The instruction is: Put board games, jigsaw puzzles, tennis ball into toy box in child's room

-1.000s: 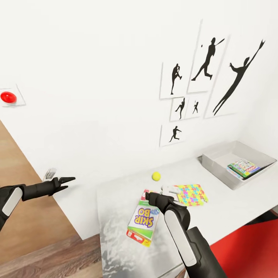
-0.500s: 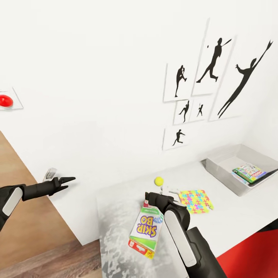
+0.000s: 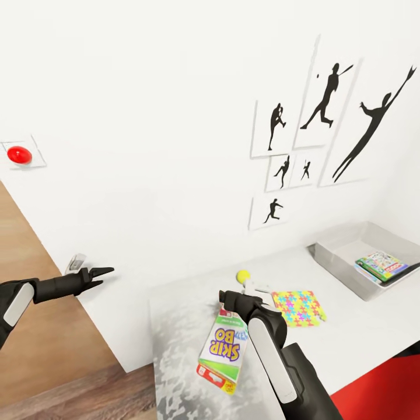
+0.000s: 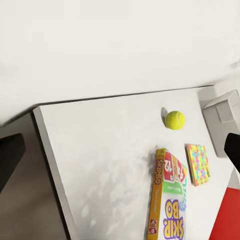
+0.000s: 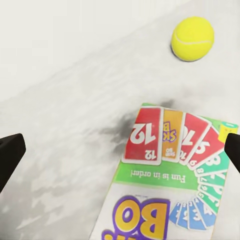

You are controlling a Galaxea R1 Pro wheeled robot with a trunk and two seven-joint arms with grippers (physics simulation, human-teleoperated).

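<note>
Right gripper (image 3: 233,302) sits over the top edge of the Skip-Bo box (image 3: 221,353). In the right wrist view both fingertips are at the frame edges, well apart, with the box (image 5: 165,175) between and below them, so jaws are wide and nothing is held. Probably lining up to grab the box by its short end, since it lies flat and an edge is the only purchase.

Ball (image 3: 243,275) is just beyond the gripper, near the wall; also seen from the right wrist (image 5: 193,38). Puzzle (image 3: 298,307) is flat on the table (image 3: 350,326), just to the gripper's right. Toy box (image 3: 338,259) is further right, against the wall, with one game (image 3: 382,265) already inside, leaning on the near wall.

Left gripper (image 3: 102,271) hangs off the table's left end, well clear of everything, fingers look spread apart in the head view. Seems parked to keep out of the right arm's way.

Left wrist view looks down on the table: ball (image 4: 175,119), Skip-Bo box (image 4: 169,197) and puzzle (image 4: 198,164) beside it.

Most of the job is left.
</note>
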